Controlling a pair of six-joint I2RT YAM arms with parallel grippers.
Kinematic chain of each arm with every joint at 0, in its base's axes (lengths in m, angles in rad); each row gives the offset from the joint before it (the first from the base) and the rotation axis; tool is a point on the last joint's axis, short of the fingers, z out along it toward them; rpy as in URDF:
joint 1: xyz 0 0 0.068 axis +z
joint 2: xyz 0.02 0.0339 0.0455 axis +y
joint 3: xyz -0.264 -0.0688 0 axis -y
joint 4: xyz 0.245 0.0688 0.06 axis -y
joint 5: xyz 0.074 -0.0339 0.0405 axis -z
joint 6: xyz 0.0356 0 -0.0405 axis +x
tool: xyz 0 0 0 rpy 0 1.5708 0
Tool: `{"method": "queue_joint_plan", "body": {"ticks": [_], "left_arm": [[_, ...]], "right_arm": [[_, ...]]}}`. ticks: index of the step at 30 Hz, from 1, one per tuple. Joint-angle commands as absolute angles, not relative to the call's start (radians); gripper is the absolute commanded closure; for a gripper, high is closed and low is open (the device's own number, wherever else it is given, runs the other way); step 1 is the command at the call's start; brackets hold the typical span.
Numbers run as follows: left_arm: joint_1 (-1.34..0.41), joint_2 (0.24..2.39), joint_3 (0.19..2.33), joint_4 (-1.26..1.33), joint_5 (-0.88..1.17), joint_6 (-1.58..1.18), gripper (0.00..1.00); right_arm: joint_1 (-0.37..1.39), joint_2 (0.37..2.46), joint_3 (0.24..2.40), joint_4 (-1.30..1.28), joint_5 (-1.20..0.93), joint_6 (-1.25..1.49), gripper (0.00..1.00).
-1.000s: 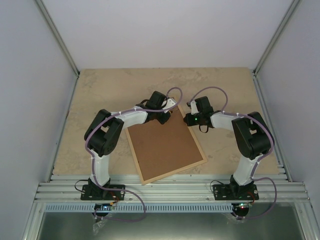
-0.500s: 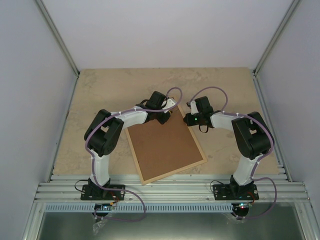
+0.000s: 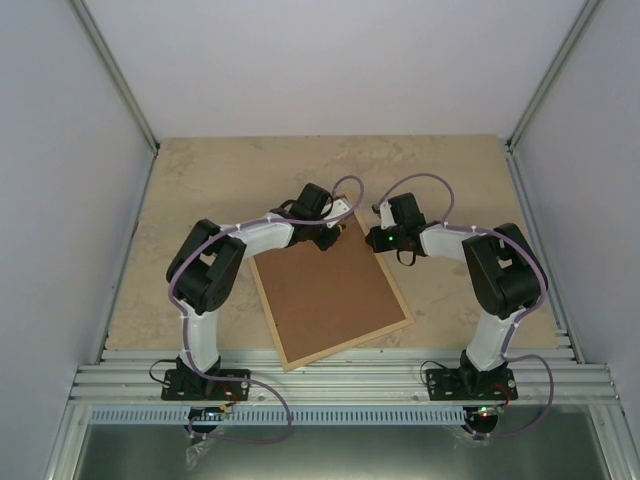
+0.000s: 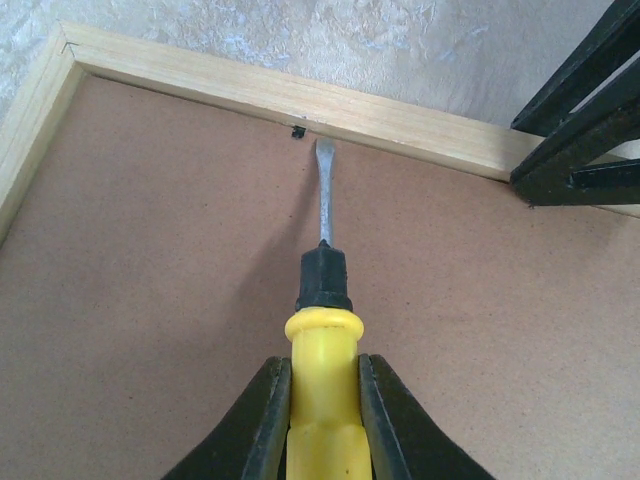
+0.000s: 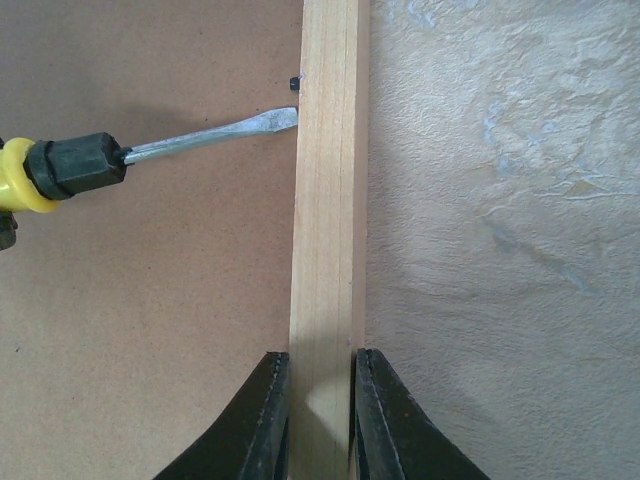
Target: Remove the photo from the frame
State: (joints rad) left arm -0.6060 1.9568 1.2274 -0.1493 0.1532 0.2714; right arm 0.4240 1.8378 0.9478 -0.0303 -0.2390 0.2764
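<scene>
Just ahead of screwdriver [image 4: 323,215] in left gripper [image 4: 322,375], frame [image 4: 200,85] is blocking. Front-right, right gripper [image 4: 560,140] is crowding; table [image 4: 380,40] is lying beyond.

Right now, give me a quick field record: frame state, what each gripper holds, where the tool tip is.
frame: face down on table, backing board in place
left gripper: shut on screwdriver, at the yellow handle
screwdriver tip: at the frame's inner edge, beside a small black tab; contact unclear
right gripper: shut on the frame's rail
photo: not visible
</scene>
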Motion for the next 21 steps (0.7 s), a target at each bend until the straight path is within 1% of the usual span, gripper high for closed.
{"method": "queue_joint_plan", "body": {"ticks": [1, 8, 21], "left_arm": [[-0.609, 1.960, 1.214, -0.224, 0.137, 0.274, 1.00], [-0.608, 1.958, 1.217, -0.239, 0.057, 0.265, 1.00], [-0.608, 1.961, 1.233, -0.240, 0.052, 0.276, 1.00]], "right_arm": [[0.443, 1.871, 0.953, -0.047, -0.276, 0.261, 0.94], [0.443, 1.871, 0.952, -0.049, -0.274, 0.262, 0.94], [0.445, 1.871, 0.952, -0.046, -0.274, 0.262, 0.94]]}}
